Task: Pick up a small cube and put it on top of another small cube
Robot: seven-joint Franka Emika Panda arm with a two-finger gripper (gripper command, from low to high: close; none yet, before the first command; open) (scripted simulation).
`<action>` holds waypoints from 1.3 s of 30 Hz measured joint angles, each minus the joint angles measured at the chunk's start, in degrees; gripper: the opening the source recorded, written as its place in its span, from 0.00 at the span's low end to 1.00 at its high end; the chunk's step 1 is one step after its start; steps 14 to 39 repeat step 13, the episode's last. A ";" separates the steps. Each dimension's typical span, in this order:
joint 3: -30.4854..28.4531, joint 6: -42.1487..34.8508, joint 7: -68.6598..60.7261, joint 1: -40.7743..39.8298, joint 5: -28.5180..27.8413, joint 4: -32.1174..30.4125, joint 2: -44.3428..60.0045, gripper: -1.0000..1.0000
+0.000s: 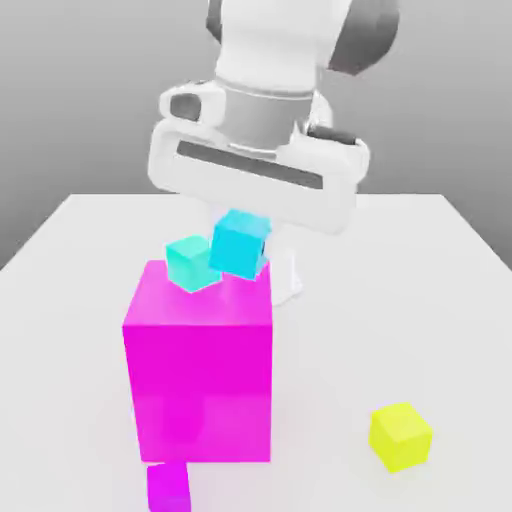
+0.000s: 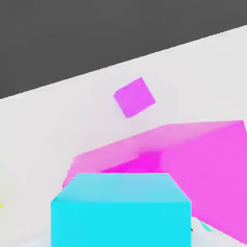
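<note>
My gripper (image 1: 256,258) is shut on the small sky-blue cube (image 1: 240,243), holding it slightly tilted just above the top of the big magenta block (image 1: 200,370). The small turquoise cube (image 1: 192,262) rests on that block's top, close beside the held cube on the exterior view's left. I cannot tell whether the two cubes touch. The hand view looks past the sky-blue cube (image 2: 120,210) to the magenta block (image 2: 198,164) behind it.
A small yellow cube (image 1: 400,435) lies on the white table (image 1: 420,300) at the exterior view's right front. A small magenta cube (image 1: 168,487) sits in front of the big block, and the hand view shows the small magenta cube (image 2: 134,97) on the table.
</note>
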 joint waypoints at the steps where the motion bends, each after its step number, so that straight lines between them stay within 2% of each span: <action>1: -0.87 -1.07 0.14 -0.65 0.64 -0.83 -2.10 0.00; 5: -4.36 -5.32 0.74 -3.21 3.20 -4.14 -10.54 0.00; 9: -5.21 1.25 0.74 -4.04 3.82 -9.92 -9.96 0.00; 10: -5.23 3.44 0.71 -4.14 3.85 -11.40 -9.27 1.00; 39: -5.23 3.44 0.70 -4.14 3.85 -11.40 -9.27 1.00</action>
